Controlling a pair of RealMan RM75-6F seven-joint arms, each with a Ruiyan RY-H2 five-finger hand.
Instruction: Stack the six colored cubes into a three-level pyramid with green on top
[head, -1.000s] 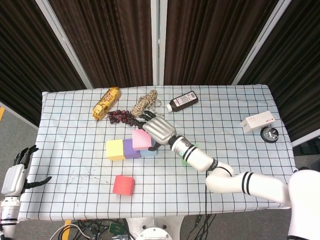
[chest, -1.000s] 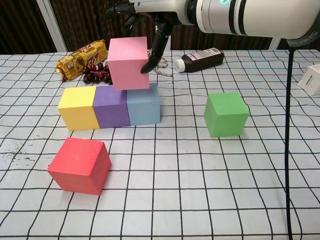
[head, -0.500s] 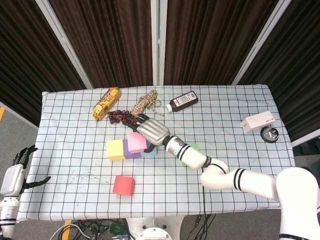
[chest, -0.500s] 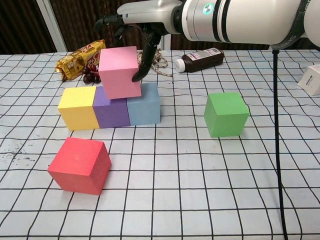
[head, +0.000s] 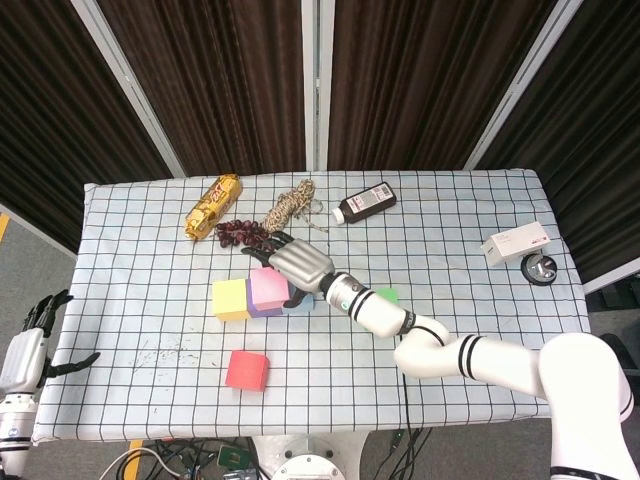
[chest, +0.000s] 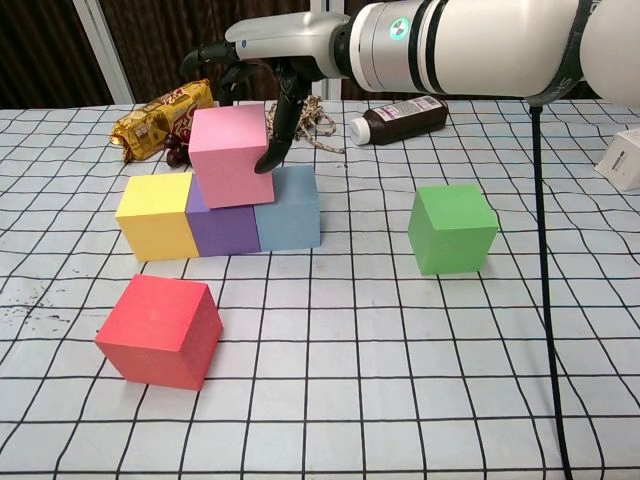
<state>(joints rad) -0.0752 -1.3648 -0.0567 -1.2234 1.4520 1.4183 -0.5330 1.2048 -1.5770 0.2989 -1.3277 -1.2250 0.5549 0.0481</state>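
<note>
Leftward and down is where the pink cube (chest: 231, 156) has gone since a second ago: we then carried it high over the seam between purple and blue, and now it sits low over the purple cube (chest: 225, 228), its near-left corner reaching toward the yellow cube (chest: 157, 216). We cannot tell whether it already rests on the row or hangs just above it. Our right hand (chest: 262, 60) holds it from behind and above, one of the fingers (chest: 277, 135) pressed down its right face and the others curled over the far side, out of sight.

Yellow, purple and the blue cube (chest: 289, 207) stand touching in a row as the base. We judge the pink one to be light and stiff with smooth flat faces, so it should be held by two opposite sides, squarely, or it may twist as the grip loosens. Set askew, it could nudge the row apart.

The red cube (chest: 160, 329) lies alone on the tabletop (chest: 400, 380) in front of the row, and the green cube (chest: 452, 228) stands well apart to the right; both wait for later levels. Our left hand (head: 30, 345) hangs beside the tabletop's edge, fingers spread, holding nothing.
</note>
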